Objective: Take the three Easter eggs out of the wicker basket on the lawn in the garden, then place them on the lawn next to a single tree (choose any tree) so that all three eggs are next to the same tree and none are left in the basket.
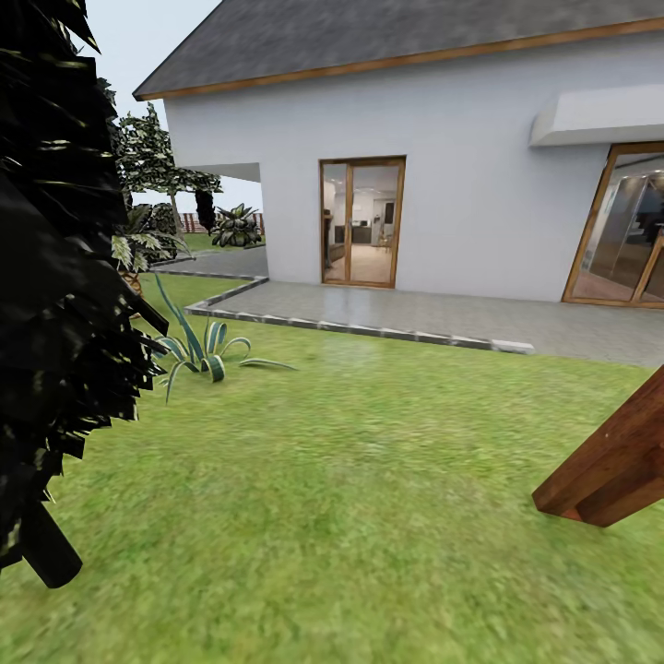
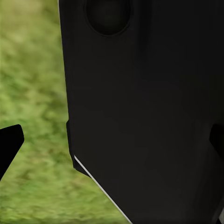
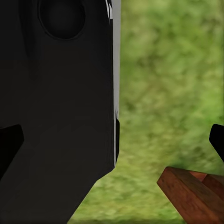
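The lawn spreads bright green in front of me up to a white house. The Easter eggs and the wicker basket are out of view. Far back at the left stands a tree with dark green, pale-flecked foliage. In the left wrist view my left gripper is open, its dark fingertips wide apart with nothing held, in front of a black part of the robot's body and grass. In the right wrist view my right gripper is likewise open and empty over grass.
A near-black-leaved tree with a thin dark trunk crowds the left edge. A slanted brown wooden beam meets the grass at the right, also seen as a beam near my right gripper. A spiky plant and a grey paved patio lie ahead.
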